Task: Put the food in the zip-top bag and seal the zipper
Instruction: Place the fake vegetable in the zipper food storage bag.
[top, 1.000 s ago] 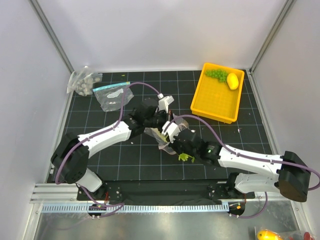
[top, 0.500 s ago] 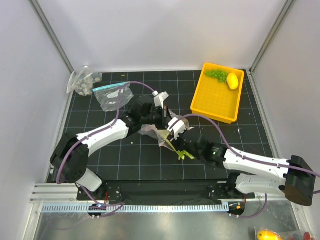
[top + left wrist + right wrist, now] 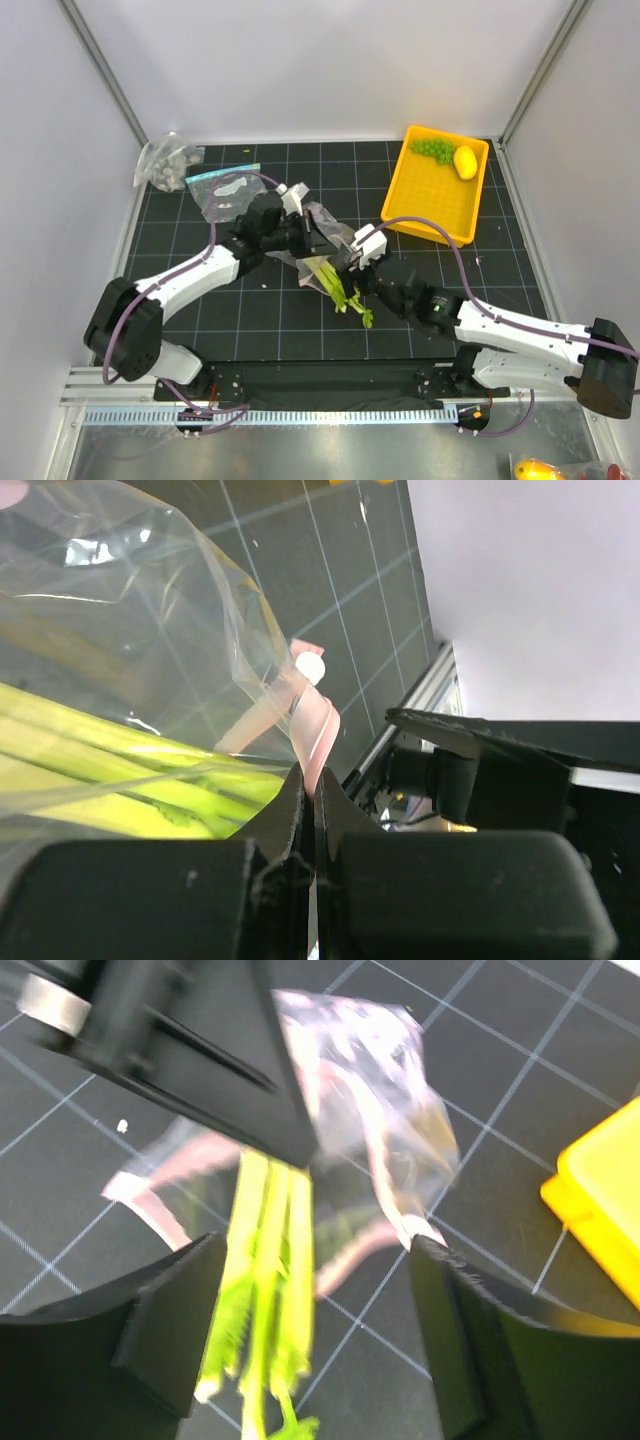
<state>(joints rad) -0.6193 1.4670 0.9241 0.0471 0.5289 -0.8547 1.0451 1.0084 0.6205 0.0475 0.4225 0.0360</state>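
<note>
A black gridded bench (image 3: 500, 290) between white walls. From above, the left gripper (image 3: 303, 232) holds up the dotted bag (image 3: 322, 222) at mid-bench. The celery (image 3: 340, 285) is partly inside, its green leaves trailing out toward the arms, with the right gripper (image 3: 352, 262) just beside it. The lemon (image 3: 465, 161) and grapes (image 3: 433, 149) lie close together in the yellow tray (image 3: 430, 205). The left wrist view shows that gripper clenched on the pink zipper (image 3: 315, 725), the celery visible through the plastic. The right wrist view shows its gripper spread wide, released above the stalk. The celery step looks nearly done. Next, the right arm likely needs to push the leaves in or fetch the lemon, with the bag's mouth held open.
</note>
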